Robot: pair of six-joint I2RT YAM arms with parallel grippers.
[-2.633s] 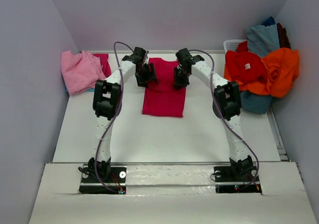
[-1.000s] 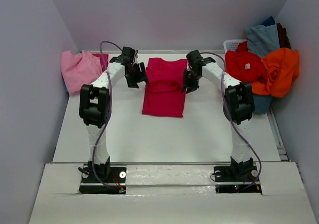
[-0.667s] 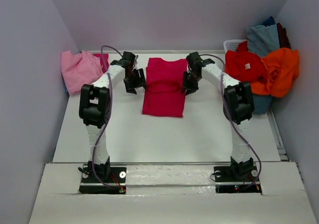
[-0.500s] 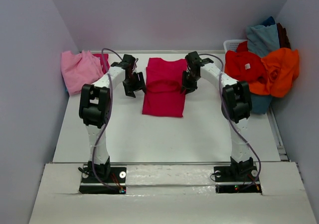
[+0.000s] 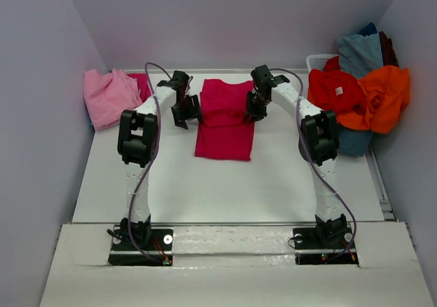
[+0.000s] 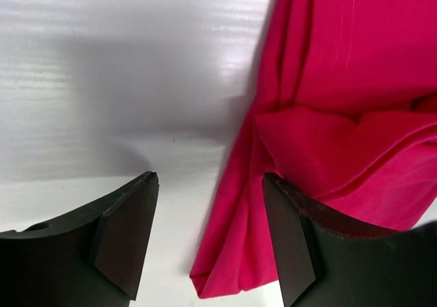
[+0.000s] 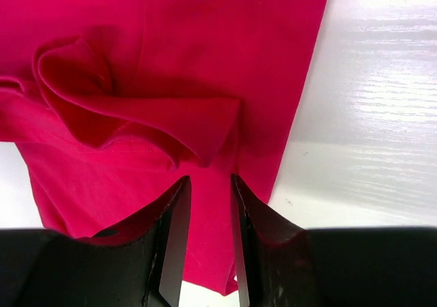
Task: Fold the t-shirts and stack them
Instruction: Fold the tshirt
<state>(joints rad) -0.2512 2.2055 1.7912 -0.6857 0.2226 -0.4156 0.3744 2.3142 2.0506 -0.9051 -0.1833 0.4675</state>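
Note:
A crimson-magenta t-shirt (image 5: 225,119) lies folded into a long strip at the table's far middle, with a rumpled fold across its upper half. My left gripper (image 5: 186,112) is open wide at the shirt's left edge; in the left wrist view (image 6: 208,184) that edge (image 6: 300,136) lies between the jaws. My right gripper (image 5: 254,108) stands over the shirt's right edge. In the right wrist view (image 7: 210,181) its jaws are a narrow gap apart, above the fabric (image 7: 171,68), and hold nothing.
A light pink shirt (image 5: 109,97) lies crumpled at the far left. At the far right, red (image 5: 334,92), orange (image 5: 382,95), grey-blue (image 5: 358,51) and teal (image 5: 351,142) shirts are heaped on a white basket (image 5: 317,61). Walls close in on both sides.
Both grippers moved outward off the shirt, then came back in. The left one is now at the left edge, the right one over the right edge. The shirt has not moved.

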